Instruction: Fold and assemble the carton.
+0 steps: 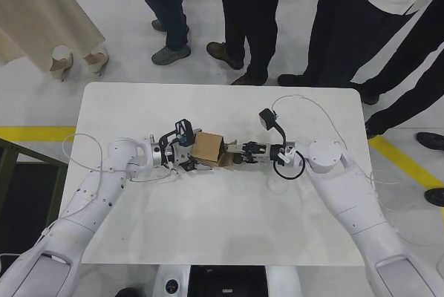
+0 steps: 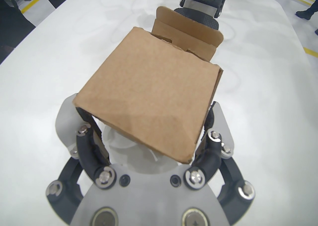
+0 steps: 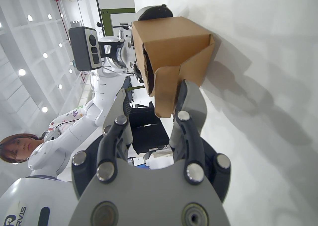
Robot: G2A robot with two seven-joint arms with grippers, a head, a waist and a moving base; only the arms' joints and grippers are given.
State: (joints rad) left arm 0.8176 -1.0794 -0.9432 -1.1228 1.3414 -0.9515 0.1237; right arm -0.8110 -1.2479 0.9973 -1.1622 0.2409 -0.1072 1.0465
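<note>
The left gripper [image 2: 144, 106] sits nearest the lens in the left wrist view, its two dark-padded fingers [image 2: 85, 122] spread wide around the near end of the carton [image 2: 154, 93], one on each side wall.

The white surface [image 1: 207, 223] lies below the carton. In the top view the two arms come in from opposite sides and meet near its middle.

The carton [image 1: 207, 146] is there, between the two grippers. It is a brown cardboard box already squared up, with one broad plain panel turned upward. Seen from the right wrist, the carton [image 3: 171, 43] has one long edge toward the surface [image 3: 248, 13]; whether it rests there or hangs above it cannot be told.

At the carton's far end an end flap [image 2: 188, 30] stands open, sticking out away from the left gripper [image 1: 183, 152].

The right gripper [image 3: 154, 93] is at that end. Its fingers are spread apart, with the flap [image 3: 165, 93] between them. One finger [image 3: 188, 102] lies against the flap's face, while the other stands clear of it.

A thin white cable [image 1: 311, 104] loops over the surface near the right gripper [image 1: 233, 154].
</note>
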